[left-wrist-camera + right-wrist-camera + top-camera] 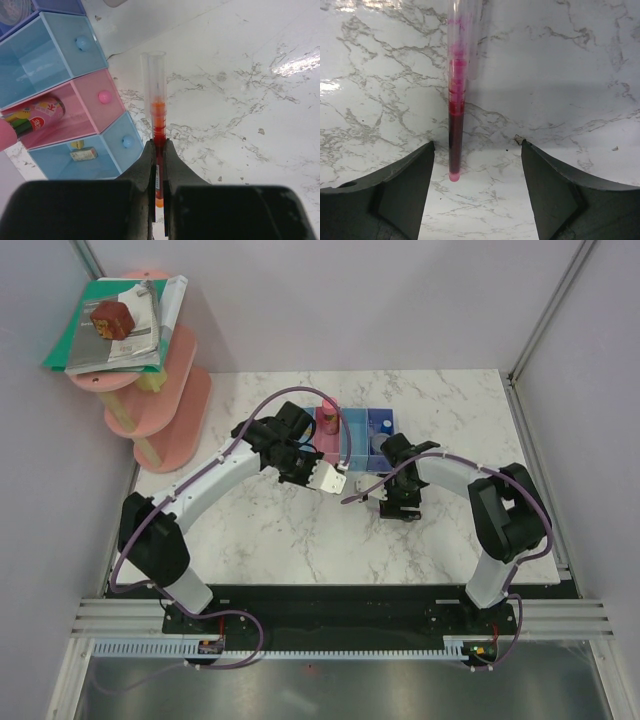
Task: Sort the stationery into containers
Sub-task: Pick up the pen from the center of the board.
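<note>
Left tool [159,150] is clenched tight on the red pen [157,107], and I have it gripped low on the barrel. Its clear cap end sticks straight out ahead of the fingers over the marble table [240,90]. Just a stub of the orange tail shows behind the grip.

The row of trays [97,107] sits off to the left of the pen in the left wrist view. The nearest light blue tray [117,142] is just beside the tool, with small tan blocks [82,154] lying inside it. Next along, the pink tray holds the pink-capped tube [35,115] standing upright. The following light blue tray [65,50] shows nothing inside from this angle. Only a corner of the darker blue tray [55,5] is in view, so I cannot tell what it holds.

Right tool [477,145] is spread wide, low over the table and gripping nothing. A pink-red pen [456,125] runs between its fingers, closer to the finger on the left of that view and touching neither. I cannot tell whether it is the same pen.

From above, both tools meet mid-table just in front of the trays, with the left tool [333,478] beside the right tool [392,502].
</note>
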Controlling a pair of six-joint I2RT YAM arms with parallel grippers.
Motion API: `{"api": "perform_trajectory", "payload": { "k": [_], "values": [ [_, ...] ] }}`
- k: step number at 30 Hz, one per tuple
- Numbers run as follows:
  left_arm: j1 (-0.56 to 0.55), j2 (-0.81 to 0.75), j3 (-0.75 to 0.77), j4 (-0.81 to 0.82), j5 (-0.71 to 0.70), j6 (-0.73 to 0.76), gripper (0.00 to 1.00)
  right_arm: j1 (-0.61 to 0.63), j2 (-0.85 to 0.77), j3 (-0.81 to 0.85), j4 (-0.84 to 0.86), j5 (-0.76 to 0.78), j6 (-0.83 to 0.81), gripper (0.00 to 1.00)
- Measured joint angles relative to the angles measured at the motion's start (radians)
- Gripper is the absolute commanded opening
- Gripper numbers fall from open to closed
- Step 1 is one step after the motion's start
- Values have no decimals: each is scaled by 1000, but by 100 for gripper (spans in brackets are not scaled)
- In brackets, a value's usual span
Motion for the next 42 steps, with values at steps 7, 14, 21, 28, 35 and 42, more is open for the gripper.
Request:
{"api": "perform_trajectory", "payload": {
  "k": [7,14,21,28,35,42],
  "values": [
    [0,-8,7,2,-2,-7,2,0,10,8,-17,-5,-8,59],
    [0,-8,43,4,-3,-19,2,9,12,8,-47,-7,0,8],
    [3,-8,74,18,-23,-55,2,8,-3,2,-37,-6,11,0],
    [19,4,158,36,-62,-198,2,7,-54,-40,10,-6,85,0],
    [35,46,255,53,-90,-420,2,6,-233,-48,7,0,214,0],
    [35,153,385,53,-96,-664,2,-7,-430,-42,5,32,378,0]
  ]
}}
